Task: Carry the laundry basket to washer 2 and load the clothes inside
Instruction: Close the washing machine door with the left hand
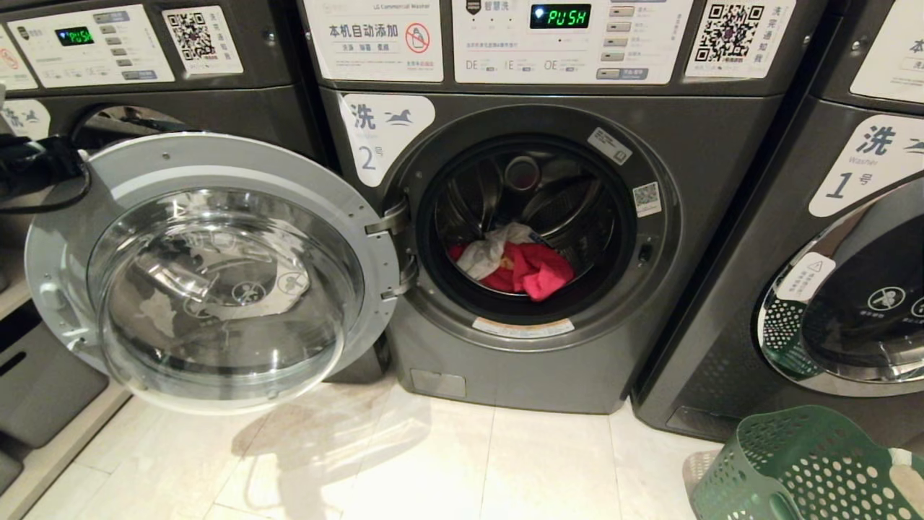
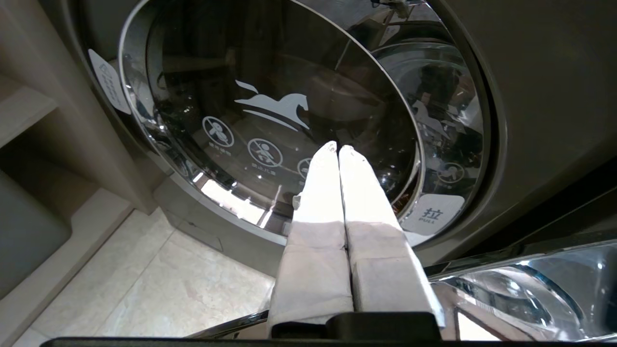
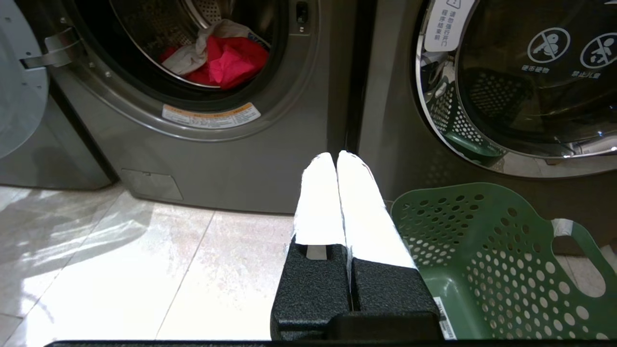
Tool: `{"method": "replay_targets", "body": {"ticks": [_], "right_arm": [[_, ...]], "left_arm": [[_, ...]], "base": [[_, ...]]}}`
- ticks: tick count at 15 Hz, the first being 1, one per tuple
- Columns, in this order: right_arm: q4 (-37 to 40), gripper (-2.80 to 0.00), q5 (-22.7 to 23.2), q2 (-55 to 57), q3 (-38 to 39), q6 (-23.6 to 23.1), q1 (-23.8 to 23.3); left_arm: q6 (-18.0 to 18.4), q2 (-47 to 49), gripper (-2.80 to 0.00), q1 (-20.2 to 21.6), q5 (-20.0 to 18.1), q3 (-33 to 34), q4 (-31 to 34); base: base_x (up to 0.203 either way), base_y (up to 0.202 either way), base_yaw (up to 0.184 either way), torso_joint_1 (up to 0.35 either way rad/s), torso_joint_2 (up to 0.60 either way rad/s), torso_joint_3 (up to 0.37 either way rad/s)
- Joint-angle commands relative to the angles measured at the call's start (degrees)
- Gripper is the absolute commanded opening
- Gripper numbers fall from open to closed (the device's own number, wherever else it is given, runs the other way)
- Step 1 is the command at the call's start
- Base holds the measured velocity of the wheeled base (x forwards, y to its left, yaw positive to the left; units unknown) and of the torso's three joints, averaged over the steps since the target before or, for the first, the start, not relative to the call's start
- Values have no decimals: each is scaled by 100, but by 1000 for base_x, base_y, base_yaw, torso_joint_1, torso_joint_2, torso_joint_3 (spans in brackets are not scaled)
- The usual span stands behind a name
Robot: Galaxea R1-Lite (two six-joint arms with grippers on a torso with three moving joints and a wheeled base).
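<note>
Only your left wrist view shows the clenched, empty left gripper (image 2: pixel 337 147) facing a closed neighbouring door (image 2: pixel 270 115); the right gripper (image 3: pixel 336 155) is likewise clenched, beside the laundry basket (image 3: pixel 482 250). Ahead, pink-red and white clothes (image 1: pixel 516 263) lie in washer 2 (image 1: pixel 527 231).

We see the clothes (image 1: pixel 516 263) inside washer 2 (image 1: pixel 548 238), washer 1 (image 1: pixel 830 289) to its right, the laundry basket (image 1: pixel 801 469) on the floor before washer 1.

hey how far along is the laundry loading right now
Done: the clothes lie inside washer 2; the laundry basket sits on the floor, looking empty. In hand: nothing; the left tool and right tool are shut. Left: the door stands open.
</note>
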Motion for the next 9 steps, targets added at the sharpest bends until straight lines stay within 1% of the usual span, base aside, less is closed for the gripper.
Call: {"method": "replay_targets", "body": {"ticks": [1, 2, 5, 7, 9], "right_arm": [[-5, -280, 0, 9, 193, -1, 0], [-5, -280, 9, 9, 193, -19, 0], [-5, -280, 8, 9, 193, -19, 0], [-5, -280, 17, 9, 193, -54, 0], [-5, -280, 0, 9, 193, -45, 0]], "left_arm": [[-36, -25, -280, -71, -100, 41, 127], [-119, -190, -280, -117, -162, 72, 282], [-361, -867, -280, -300, -361, 213, 1080], [-394, -1507, -280, -492, -523, 599, 1539], [-405, -2344, -280, -792, -692, 1142, 2076]], "base": [[0, 0, 0, 0, 0, 0], [0, 0, 0, 0, 0, 0], [0, 0, 0, 0, 0, 0], [0, 0, 0, 0, 0, 0], [0, 0, 0, 0, 0, 0]]}}
